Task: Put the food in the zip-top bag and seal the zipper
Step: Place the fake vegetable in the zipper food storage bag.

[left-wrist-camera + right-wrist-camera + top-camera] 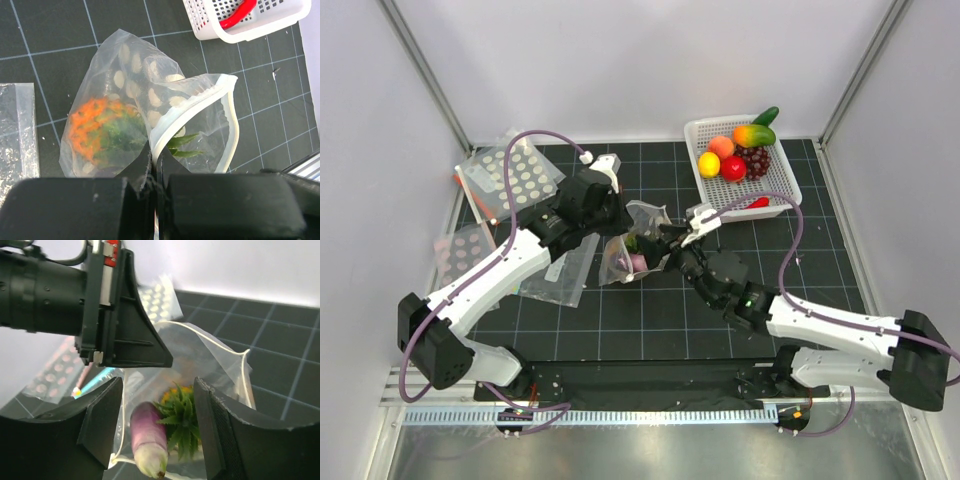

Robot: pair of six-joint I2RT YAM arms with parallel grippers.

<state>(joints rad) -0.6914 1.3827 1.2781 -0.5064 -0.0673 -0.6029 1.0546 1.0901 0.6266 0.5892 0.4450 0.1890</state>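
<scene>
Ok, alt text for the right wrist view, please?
A purple toy vegetable and a pineapple's green crown sit in the mouth of a clear zip-top plastic bag, seen between the open black fingers of the right gripper. The left gripper, shut, holds the bag's rim at upper left, above a black gridded mat.

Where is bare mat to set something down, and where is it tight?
Free: mat in front of the zip-top bag, between the arms; behind it, left of the basket. Crowded: the bag mouth, where left claw and right claw meet, and the spare bags at left.
</scene>
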